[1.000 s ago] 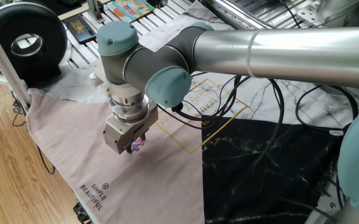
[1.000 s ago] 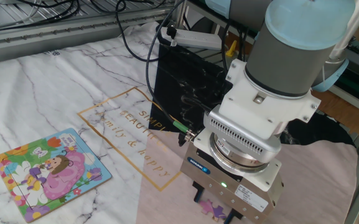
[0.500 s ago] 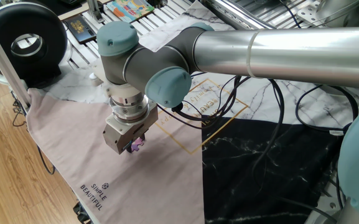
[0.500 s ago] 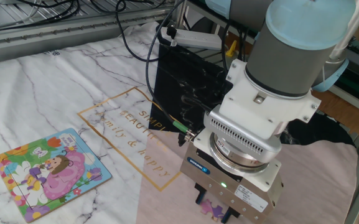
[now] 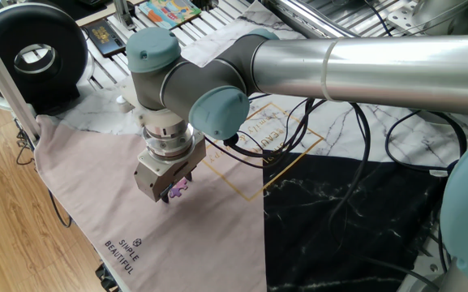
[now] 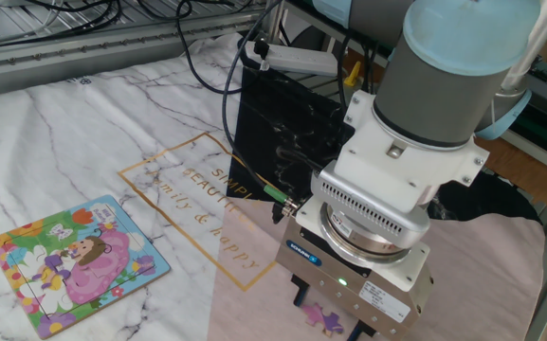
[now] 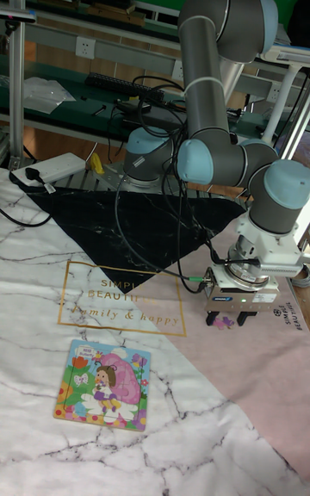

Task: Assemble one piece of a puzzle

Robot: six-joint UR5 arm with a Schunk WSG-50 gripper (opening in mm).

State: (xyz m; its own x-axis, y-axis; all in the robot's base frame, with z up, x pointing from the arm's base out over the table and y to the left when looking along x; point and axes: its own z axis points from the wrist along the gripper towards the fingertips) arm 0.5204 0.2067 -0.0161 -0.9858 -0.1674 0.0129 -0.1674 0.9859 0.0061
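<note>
The piece [image 6: 322,315] is a tiny purple jigsaw piece lying on the pink cloth, also visible in the one fixed view [image 5: 179,187] and the tall fixed view [image 7: 226,322]. My gripper [image 6: 328,311] points straight down over it, open, with a finger on each side and a gap to the piece. The same gripper [image 5: 173,190] sits low over the cloth [image 7: 226,320]. The puzzle [image 6: 72,263], a small square board with a pink, yellow and green cartoon picture, lies on the marble cloth well to the left, at the lower left in the tall fixed view [image 7: 103,373].
A black marbled cloth [image 6: 282,133] lies behind the gripper, with cables [image 5: 355,154] trailing over it. Another colourful board [image 5: 167,11] and a black round device [image 5: 31,57] sit at the far side. The pink cloth [image 5: 112,186] ends at the table edge.
The fingers have spread apart, letting go of the piece. It now rests on the pink cloth between them. The arm has stayed in place.
</note>
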